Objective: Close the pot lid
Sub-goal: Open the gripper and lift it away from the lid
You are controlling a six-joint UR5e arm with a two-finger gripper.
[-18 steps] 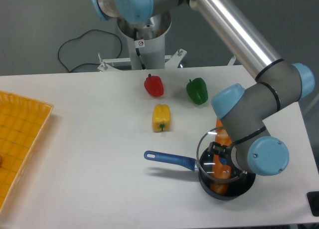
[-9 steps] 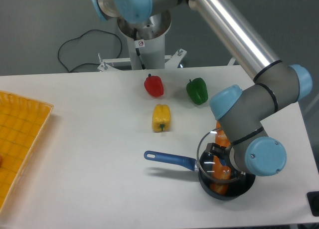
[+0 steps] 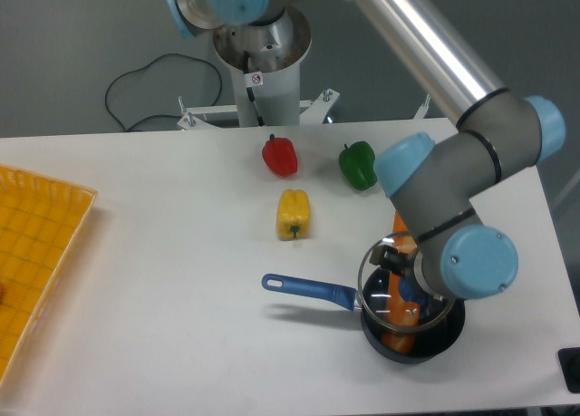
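Observation:
The small black pot (image 3: pixel 419 342) with a long blue handle (image 3: pixel 308 289) sits at the front right of the white table. The clear glass lid (image 3: pixel 385 289) with a metal rim rests tilted over the pot. My gripper (image 3: pixel 405 287) is open at the lid's blue knob, mostly hidden behind the wrist. Something orange shows inside the pot through the glass.
A red pepper (image 3: pixel 280 155), a green pepper (image 3: pixel 359 164) and a yellow pepper (image 3: pixel 293 214) lie behind the pot. An orange tray (image 3: pixel 36 253) stands at the left edge. The arm's base (image 3: pixel 260 62) and a cable are at the back.
The wrist and upper arm have shifted slightly left and back. The lid stays over the pot, almost where it was.

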